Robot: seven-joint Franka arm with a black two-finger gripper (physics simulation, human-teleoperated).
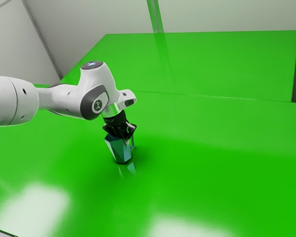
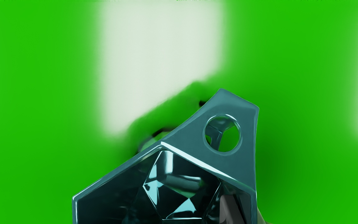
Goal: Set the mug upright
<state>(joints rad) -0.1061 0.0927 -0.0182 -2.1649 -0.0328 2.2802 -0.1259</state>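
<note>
The blue-teal faceted mug (image 1: 119, 151) has its opening facing up and its base down at the green table; a slight lean cannot be ruled out. My gripper (image 1: 127, 141) reaches down into its rim from above, on the handle side. In the wrist view, I look into the mug (image 2: 228, 102), with its pierced handle flaring outward. One finger (image 2: 228, 211) is inside and the other (image 2: 260, 217) outside, pinching the wall between them at my gripper (image 2: 253, 214).
Around the mug spreads the glossy green table (image 1: 212, 163), with bright reflections near its front. A second green surface (image 1: 202, 64) lies farther back, before pale walls. The arm comes in from the exterior view's left.
</note>
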